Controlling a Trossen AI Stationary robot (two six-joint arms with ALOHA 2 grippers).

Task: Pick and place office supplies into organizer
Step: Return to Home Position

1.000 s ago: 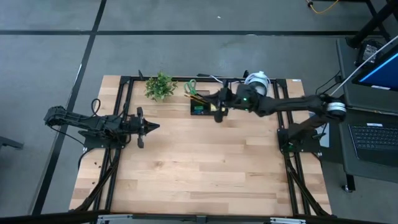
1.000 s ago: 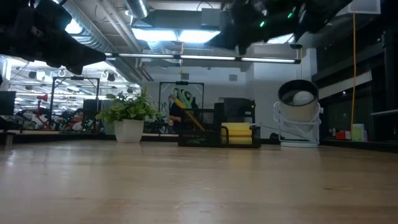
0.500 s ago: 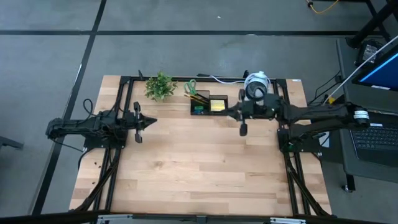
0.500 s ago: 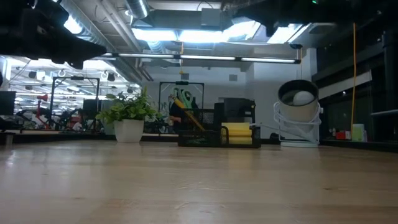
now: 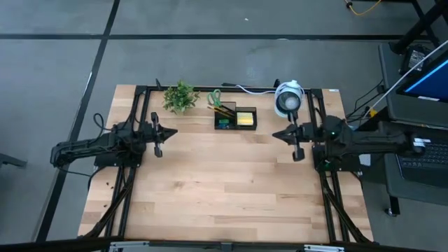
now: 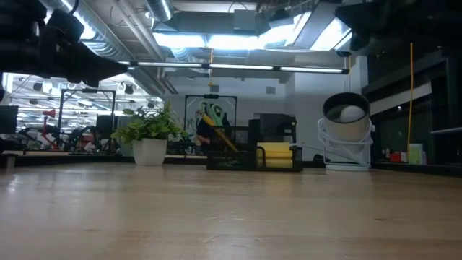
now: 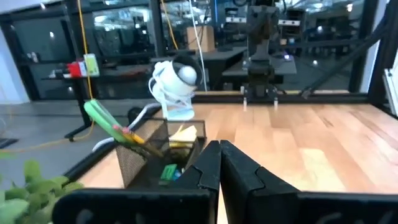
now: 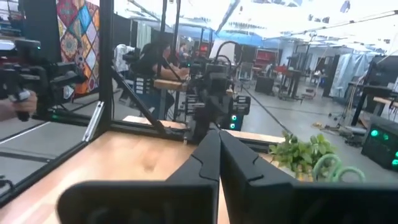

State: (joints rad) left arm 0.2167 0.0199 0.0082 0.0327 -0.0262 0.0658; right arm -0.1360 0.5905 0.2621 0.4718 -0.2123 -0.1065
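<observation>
The wooden worktop (image 5: 224,189) spreads below both my hands. My left hand (image 5: 170,131) hangs over its left side and my right hand (image 5: 278,134) over its right. Their tips point toward each other, well apart. In both wrist views my fingers are pressed together, gripping nothing and touching nothing.

The black organizer (image 5: 235,119) stands between my hands, toward the far edge and nearer my right hand. A round white device (image 5: 288,99) sits just beyond my right hand, and a potted plant (image 5: 180,96) beyond my left.

Inside the organizer, the yellow sticky-note pad (image 5: 245,119) fills the part closer to my right hand. The green-handled scissors (image 5: 216,98) and the pencils (image 5: 222,109) lean out toward the plant. Tiny green and blue pieces (image 5: 224,124) lie in the low section.

From above I see the compartments. The low view shows only the organizer's front, with the pad's yellow edge. My right wrist view alone catches a seated person (image 8: 152,59) in the room behind.
</observation>
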